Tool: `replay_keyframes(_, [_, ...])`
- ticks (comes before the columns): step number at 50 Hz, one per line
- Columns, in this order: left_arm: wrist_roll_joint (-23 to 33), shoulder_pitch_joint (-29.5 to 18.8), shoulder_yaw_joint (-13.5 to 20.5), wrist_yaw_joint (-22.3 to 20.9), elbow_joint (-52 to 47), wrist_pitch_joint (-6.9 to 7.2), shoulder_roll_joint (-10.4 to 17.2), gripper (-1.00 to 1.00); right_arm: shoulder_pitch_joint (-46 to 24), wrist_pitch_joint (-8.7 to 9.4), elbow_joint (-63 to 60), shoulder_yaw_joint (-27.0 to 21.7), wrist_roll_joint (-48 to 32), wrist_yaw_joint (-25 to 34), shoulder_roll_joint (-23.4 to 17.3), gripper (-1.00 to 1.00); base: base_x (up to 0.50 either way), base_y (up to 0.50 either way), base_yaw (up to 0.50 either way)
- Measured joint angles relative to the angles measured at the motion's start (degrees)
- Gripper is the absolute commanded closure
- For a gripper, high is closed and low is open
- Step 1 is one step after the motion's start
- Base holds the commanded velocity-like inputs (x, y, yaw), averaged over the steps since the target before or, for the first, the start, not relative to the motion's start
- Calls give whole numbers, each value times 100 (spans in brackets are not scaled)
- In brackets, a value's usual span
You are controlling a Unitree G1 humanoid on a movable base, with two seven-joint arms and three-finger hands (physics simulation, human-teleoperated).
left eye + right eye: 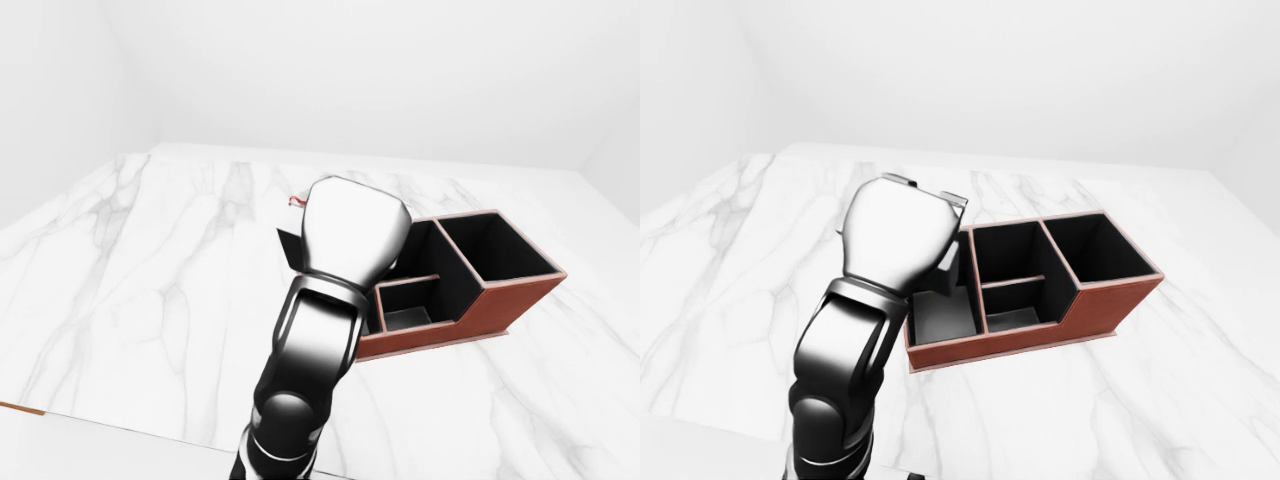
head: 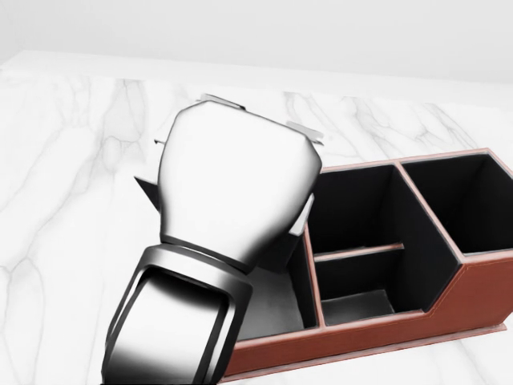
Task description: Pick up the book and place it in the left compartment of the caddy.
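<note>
One hand [image 1: 898,245] covers one caddy's [image 1: 1095,312] left compartment.

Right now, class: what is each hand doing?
Left hand: over the caddy's left compartment, seen from its back; fingers hidden, so open or closed cannot be told.
Right hand: not in view.

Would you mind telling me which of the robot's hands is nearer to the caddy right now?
Left. The left hand hangs over the left compartment of the caddy, hiding much of it. The right hand shows in no view, so its place cannot be told.
</note>
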Motion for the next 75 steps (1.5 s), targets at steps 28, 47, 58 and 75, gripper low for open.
replay_keyframes(28, [50, -198, -202, 1, 753, 0, 292, 100, 4, 0, 19, -12, -18, -1, -20, -100, 0, 0, 0])
replay_keyframes(47, [50, -231, -296, 0, 911, 0, 277, 100, 14, 0, -24, -19, -27, 27, -1, -100, 0, 0, 0])
replay_keyframes(58, [50, -270, -459, 2, 990, 0, 273, 100, 7, 0, -20, -20, -51, 48, 0, -100, 0, 0, 0])
replay_keyframes(75, [50, -191, -500, 128, 1179, 0, 238, 100, 1, 0, 0, -1, -82, 60, 4, -100, 0, 0, 0])
